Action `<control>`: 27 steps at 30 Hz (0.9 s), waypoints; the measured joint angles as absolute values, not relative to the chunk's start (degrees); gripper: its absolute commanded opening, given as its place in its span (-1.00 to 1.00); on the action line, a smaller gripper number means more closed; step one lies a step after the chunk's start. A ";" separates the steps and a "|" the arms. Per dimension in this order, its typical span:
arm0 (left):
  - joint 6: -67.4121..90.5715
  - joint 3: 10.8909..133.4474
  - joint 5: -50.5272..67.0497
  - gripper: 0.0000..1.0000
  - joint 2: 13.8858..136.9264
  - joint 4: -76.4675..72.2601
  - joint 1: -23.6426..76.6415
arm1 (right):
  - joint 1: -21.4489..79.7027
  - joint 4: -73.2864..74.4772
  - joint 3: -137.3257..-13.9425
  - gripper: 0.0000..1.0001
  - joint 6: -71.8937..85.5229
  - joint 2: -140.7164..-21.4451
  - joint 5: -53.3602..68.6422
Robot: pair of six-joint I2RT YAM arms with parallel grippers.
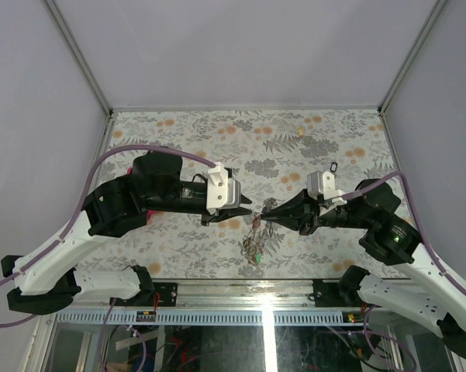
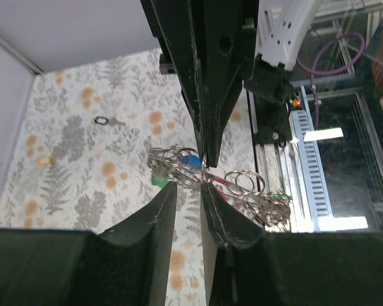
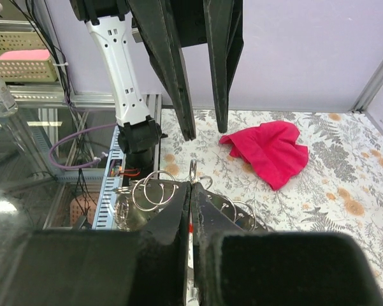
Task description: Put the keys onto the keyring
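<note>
Above the flowery table (image 1: 178,132) the right gripper (image 3: 190,191) pinches the thin grey metal keyring (image 2: 169,162) hung with small silver keys (image 2: 271,209), the left gripper (image 2: 188,190) gapes, and two more, black-tagged (image 1: 332,167) and yellow-tagged (image 1: 302,130), wait loose.

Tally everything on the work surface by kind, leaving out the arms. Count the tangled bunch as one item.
Bunch of keys and rings: 1
Loose tagged pieces lying apart from the bunch: 2, a black-tagged key and a yellow tag whose key is too small to make out
Magenta cloth: 1
Total: 4
</note>
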State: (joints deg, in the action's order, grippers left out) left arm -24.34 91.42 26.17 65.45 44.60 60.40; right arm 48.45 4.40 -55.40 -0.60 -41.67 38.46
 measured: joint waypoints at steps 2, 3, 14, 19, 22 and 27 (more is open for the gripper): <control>-23.81 90.50 26.17 -0.53 64.47 42.13 60.40 | 48.45 3.90 -55.40 -1.00 -0.27 -41.41 38.50; -23.62 90.17 26.17 -0.53 64.27 41.21 60.40 | 48.45 3.73 -55.40 -1.00 -0.10 -41.36 38.59; -22.79 88.95 29.04 -0.60 65.08 39.05 60.38 | 48.45 3.03 -55.48 -1.00 1.58 -41.32 40.05; -22.76 88.77 29.67 -0.52 64.95 38.39 60.38 | 48.45 3.07 -55.77 -1.00 1.76 -40.82 39.97; -22.33 87.70 29.82 -0.45 64.55 37.34 60.38 | 48.45 3.16 -55.99 -1.00 1.76 -40.25 39.55; -20.91 85.34 29.80 -0.41 63.83 35.27 60.38 | 48.45 3.11 -56.07 -1.00 1.76 -39.83 38.46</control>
State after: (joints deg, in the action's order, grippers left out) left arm -20.91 85.34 29.80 63.83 35.27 60.38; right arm 48.45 3.11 -56.07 1.76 -39.83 38.46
